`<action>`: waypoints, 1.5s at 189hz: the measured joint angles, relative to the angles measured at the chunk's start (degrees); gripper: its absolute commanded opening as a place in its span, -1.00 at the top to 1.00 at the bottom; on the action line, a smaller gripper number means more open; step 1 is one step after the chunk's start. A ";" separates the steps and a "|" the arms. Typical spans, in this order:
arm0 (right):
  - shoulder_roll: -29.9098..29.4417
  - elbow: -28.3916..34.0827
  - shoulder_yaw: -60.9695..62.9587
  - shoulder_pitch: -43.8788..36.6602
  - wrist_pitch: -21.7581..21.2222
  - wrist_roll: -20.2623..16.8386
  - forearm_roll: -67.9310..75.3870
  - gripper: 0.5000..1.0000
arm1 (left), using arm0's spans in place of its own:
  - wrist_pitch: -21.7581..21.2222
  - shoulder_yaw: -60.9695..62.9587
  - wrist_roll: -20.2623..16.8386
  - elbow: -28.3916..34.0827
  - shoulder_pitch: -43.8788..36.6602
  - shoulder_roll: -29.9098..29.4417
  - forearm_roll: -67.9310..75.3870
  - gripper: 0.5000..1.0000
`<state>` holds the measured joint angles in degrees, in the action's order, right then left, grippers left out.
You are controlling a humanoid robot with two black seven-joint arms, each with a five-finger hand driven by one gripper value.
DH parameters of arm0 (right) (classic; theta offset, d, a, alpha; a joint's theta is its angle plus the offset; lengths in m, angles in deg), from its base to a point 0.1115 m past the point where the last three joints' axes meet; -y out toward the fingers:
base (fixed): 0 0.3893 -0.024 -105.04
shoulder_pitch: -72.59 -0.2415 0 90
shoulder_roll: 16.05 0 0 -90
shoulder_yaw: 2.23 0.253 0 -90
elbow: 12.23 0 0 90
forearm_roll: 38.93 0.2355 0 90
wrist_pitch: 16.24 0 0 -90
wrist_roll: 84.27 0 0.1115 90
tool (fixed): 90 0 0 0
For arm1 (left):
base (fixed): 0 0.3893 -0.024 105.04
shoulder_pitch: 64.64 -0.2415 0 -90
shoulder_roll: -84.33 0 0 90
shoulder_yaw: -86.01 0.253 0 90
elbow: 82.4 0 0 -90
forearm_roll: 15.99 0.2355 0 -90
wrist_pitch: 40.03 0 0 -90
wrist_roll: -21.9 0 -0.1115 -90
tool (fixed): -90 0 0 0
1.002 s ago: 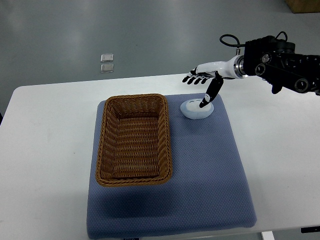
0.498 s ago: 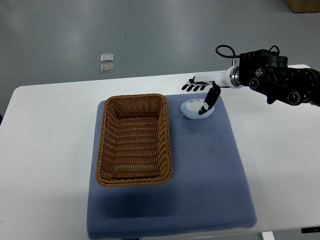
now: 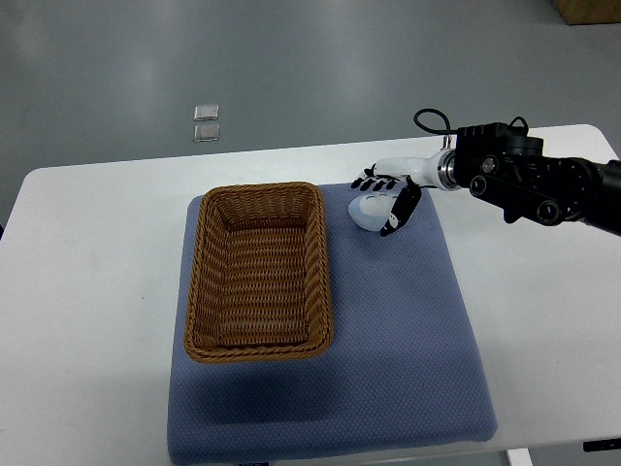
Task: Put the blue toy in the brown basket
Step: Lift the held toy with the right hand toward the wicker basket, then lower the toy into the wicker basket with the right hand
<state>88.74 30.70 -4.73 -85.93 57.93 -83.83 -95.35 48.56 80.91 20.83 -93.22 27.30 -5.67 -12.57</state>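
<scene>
1. Blue toy, a pale, round, soft-looking blob, sits on the far part of the blue-grey cloth mat, just to the right of the brown woven wicker basket. It is close to the basket but not in it.

2. My right hand is down on the toy. My dark fingers reach over its far side, and my thumb comes down on the side near me. So my fingers are coming down around it.

3. The view is small here, so I think I am not gripping it yet. My hand is still open.

4. My left arm is not in the picture at all.

5. The step I am on is the grab. The toy looks like it is on the mat, not lifted.

6. Next I need to squeeze enough that it will not slip. Then I lift it up higher than the basket's rim.

7. After that I move it left, over the open middle of the basket, and let go there.

8. The basket has nothing in it, so there is plenty of room for the toy.
</scene>
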 measured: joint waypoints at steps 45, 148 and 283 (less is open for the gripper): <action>-0.88 -1.24 -0.49 1.04 0.85 0.00 -1.35 -0.06 | 0.00 0.00 0.00 0.19 0.00 0.00 0.00 -1.00; -0.23 -0.57 -0.97 -2.39 0.70 0.00 -2.92 0.76 | 0.00 -0.09 0.00 0.36 -0.02 0.00 0.00 -1.00; -6.83 9.20 -0.80 -17.30 -4.39 -0.62 8.50 0.69 | 0.00 -0.06 0.02 0.42 0.00 0.00 0.02 -1.00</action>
<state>81.91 39.90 -5.54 -103.23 53.54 -84.45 -86.85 48.56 80.85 20.85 -92.79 27.30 -5.67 -12.56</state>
